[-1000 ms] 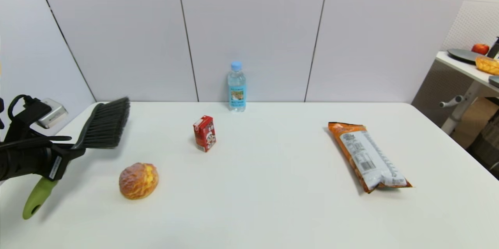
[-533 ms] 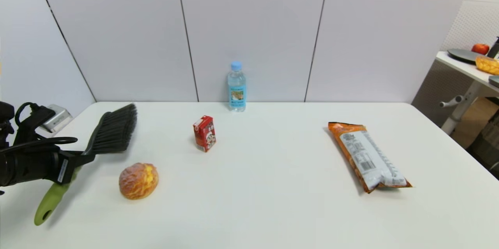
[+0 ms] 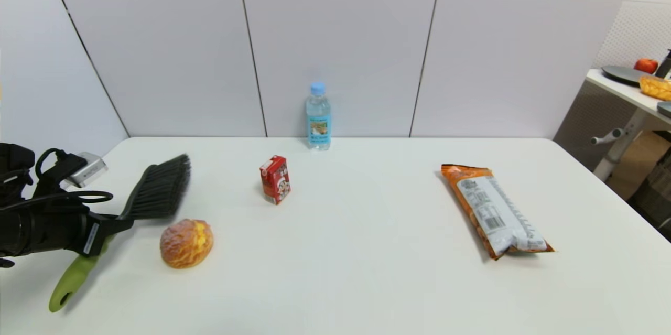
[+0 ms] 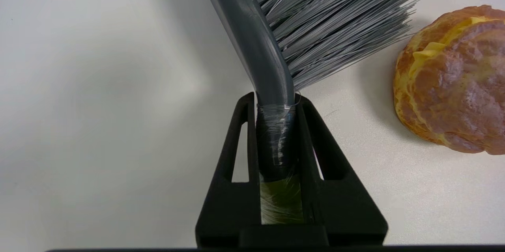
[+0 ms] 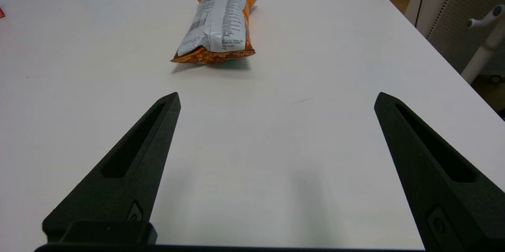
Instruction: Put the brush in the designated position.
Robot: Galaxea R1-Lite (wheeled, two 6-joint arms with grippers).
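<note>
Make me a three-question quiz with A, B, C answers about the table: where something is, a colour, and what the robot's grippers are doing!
1. What lies just beside the brush bristles?
A. the bread bun
B. the water bottle
C. the snack bag

2. What colour is the brush handle?
A. red
B. lime green
C. blue

3. What is the left gripper doing?
A. hanging open
B. clamping the brush
C. holding the red carton

Answers:
1 A, the left wrist view shows the bun next to the bristles.
2 B, green shows below the gripper.
3 B, both fingers pinch the brush neck; the right gripper is open, empty.
</note>
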